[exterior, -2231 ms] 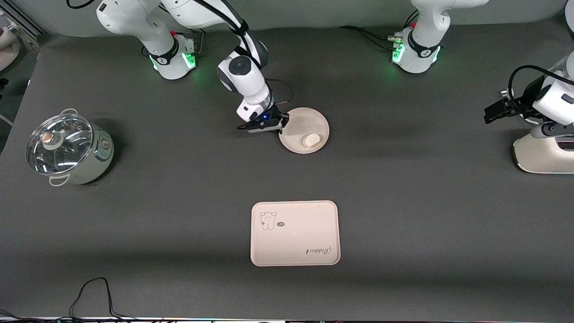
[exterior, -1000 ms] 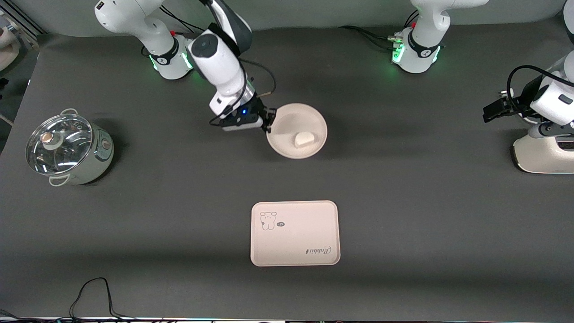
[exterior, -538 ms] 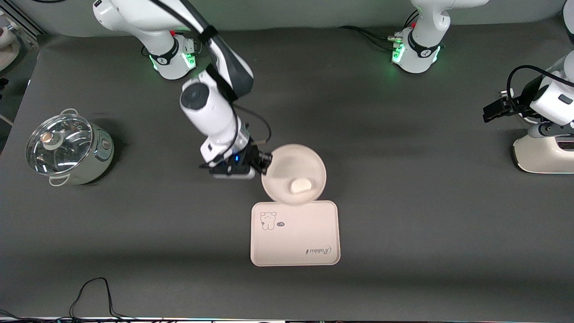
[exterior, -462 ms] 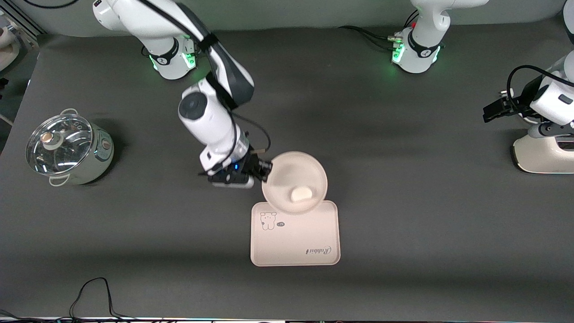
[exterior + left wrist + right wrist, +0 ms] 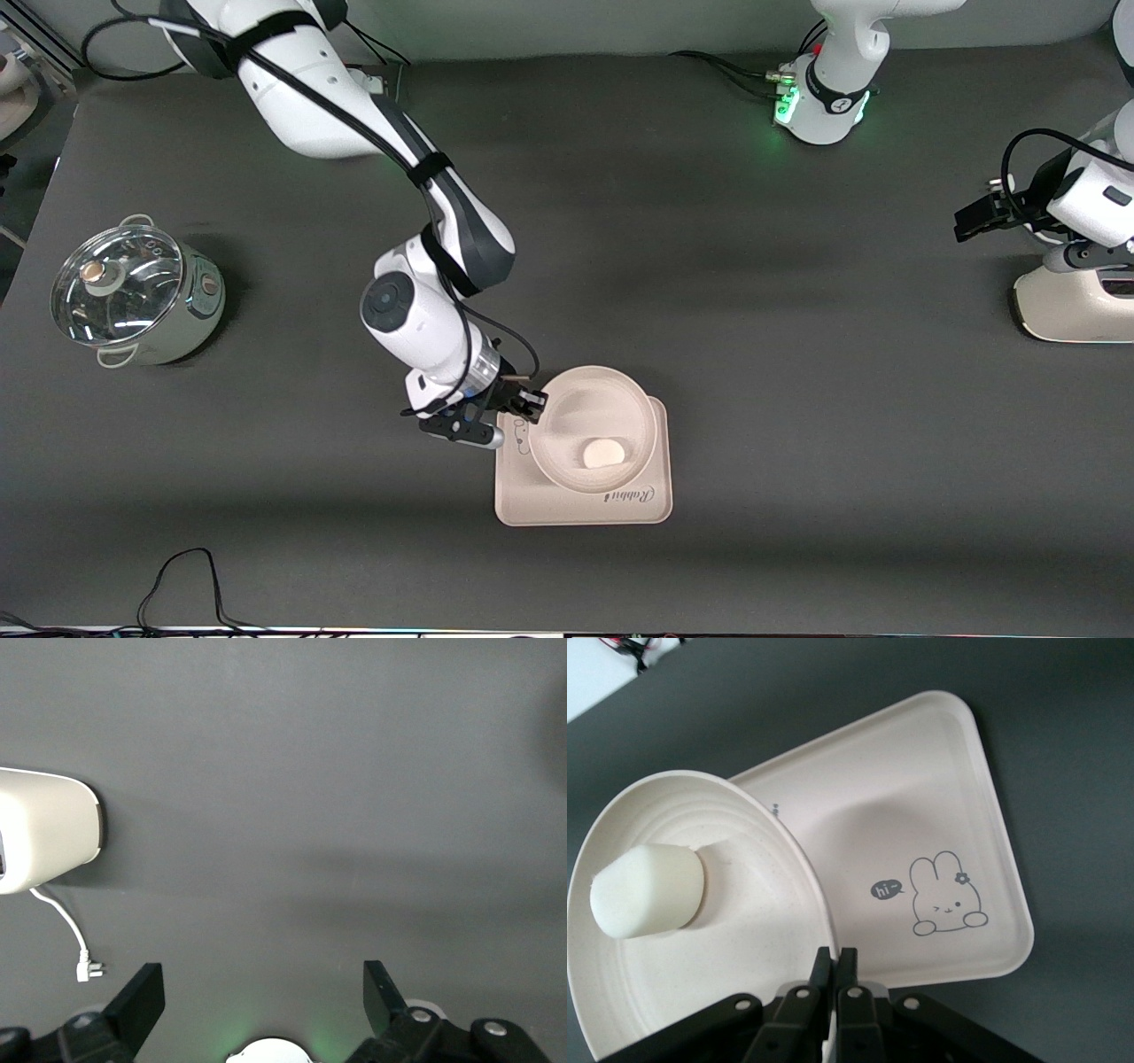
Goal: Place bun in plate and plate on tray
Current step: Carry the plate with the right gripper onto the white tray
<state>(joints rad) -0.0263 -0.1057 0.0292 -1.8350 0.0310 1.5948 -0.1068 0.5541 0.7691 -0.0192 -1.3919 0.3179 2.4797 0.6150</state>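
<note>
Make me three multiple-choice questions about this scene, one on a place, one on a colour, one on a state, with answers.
1. Where is the bun?
A. in the plate
B. on the bare table
C. in the pot

2. What colour is the tray?
A. blue
B. cream-beige
C. black

3. How is the right gripper?
A. open, holding nothing
B. shut on the plate's rim
C. out of view

Answers: 1 A, the bun lies in the plate. 2 B, pale cream beneath the plate. 3 B, the right wrist view shows the fingers pinching the rim over the tray.
</note>
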